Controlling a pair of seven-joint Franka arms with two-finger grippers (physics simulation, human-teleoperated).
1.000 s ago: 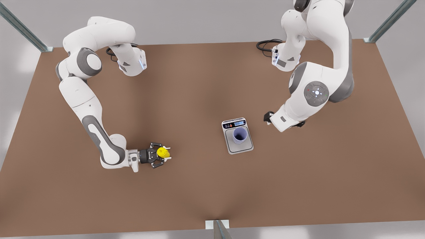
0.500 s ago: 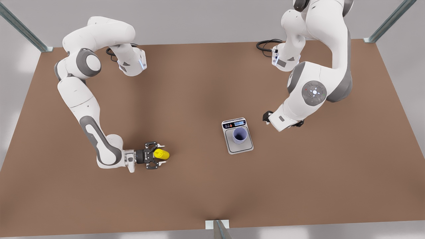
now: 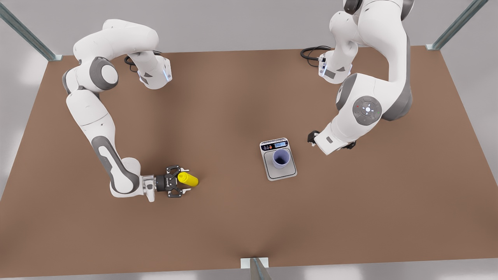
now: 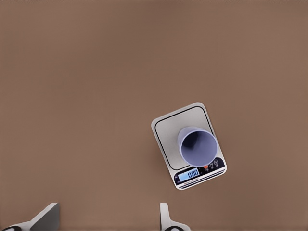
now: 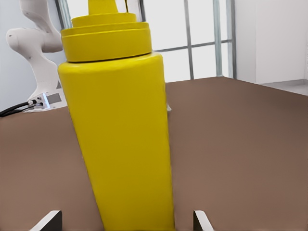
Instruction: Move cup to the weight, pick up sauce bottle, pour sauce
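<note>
Lavender cup (image 3: 281,158) sitting upright on the square plate of the weight (image 3: 278,172), out toward the front view's right of the brown table (image 3: 233,101). Same pair seen from above in the left wrist view, cup (image 4: 198,147) on the plate, scale (image 4: 169,132) display lit blue. Left gripper (image 3: 313,138) hanging just beside the scale on the front view's right, fingers (image 4: 165,217) spread apart, pinching nothing, just waiting there.

Over on the front view's left, yellow sauce bottle (image 3: 188,179) standing on the table, well apart from the scale. Right gripper (image 3: 184,181) low at the bottle's side, fingers (image 5: 201,220) spread either side of the bottle (image 5: 120,134), no longer squeezing it as far as can be seen.
</note>
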